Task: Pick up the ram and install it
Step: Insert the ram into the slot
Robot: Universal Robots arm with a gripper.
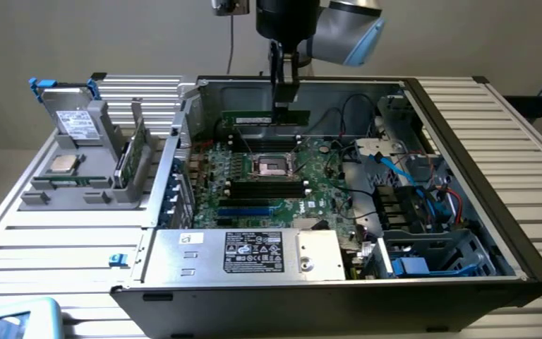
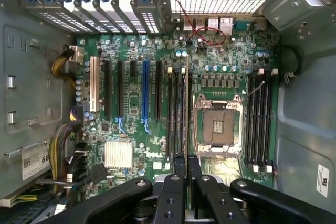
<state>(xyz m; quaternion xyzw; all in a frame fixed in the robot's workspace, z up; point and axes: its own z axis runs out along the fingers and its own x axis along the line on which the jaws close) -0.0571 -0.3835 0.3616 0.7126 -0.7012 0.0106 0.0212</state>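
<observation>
On a white slatted table (image 1: pixel 507 120) before a plain grey wall (image 1: pixel 111 35) lies an open computer case (image 1: pixel 346 307), and at its far side the gripper (image 1: pixel 287 99), jaws pinched narrowly on the ram (image 1: pixel 269 119), holds it edge-down over the black memory slots (image 2: pixel 177 108) beside the CPU socket (image 1: pixel 273 166).

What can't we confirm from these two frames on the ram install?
- Whether the ram is in a slot or above it: exterior view, its lower edge is too small; wrist view, it is seen edge-on.
- Whether the slot latches are open or closed: too small in both views.
- The ram's chips: exterior view, too small, and the gripper covers part.
</observation>
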